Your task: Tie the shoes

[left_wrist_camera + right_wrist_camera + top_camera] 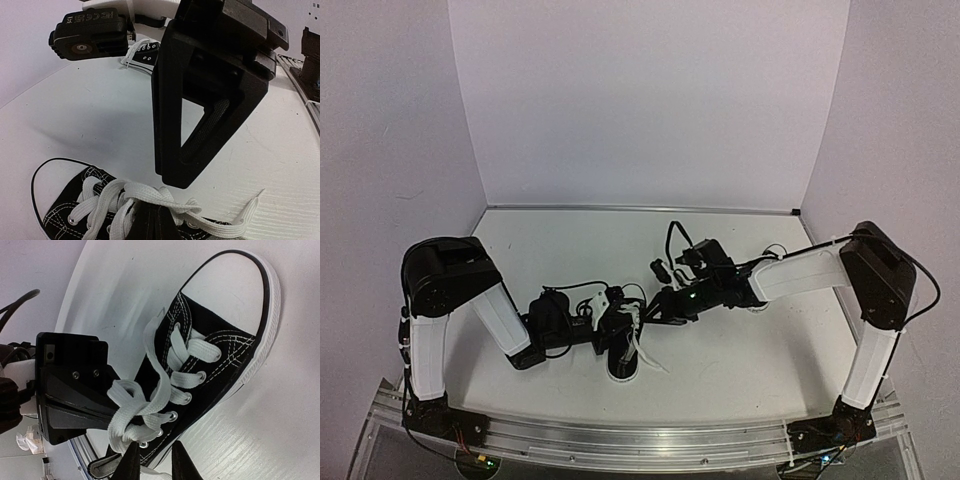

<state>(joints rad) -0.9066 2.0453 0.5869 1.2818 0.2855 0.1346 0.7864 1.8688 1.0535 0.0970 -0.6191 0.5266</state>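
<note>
Room: bare worktop [570, 240] opens beyond both hands; rail [640, 435] behind them.
Count: two shoes, namely near shoe [210, 355] and far shoe [145, 52]; two hands.
Near shoe: under both hands, long axis and toe pointing away from right hand [155, 446].
Far shoe: beyond right hand.
Left hand: closed, tips just above laces [150, 195]; whether it nips one, cannot tell.
Right hand: narrow gap, at the collar end.

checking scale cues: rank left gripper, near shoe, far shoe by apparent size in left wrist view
1. near shoe, largest, but partly cut off by the frame
2. left gripper, only its tips in view, closest to camera
3. far shoe, smallest, being farthest
</note>
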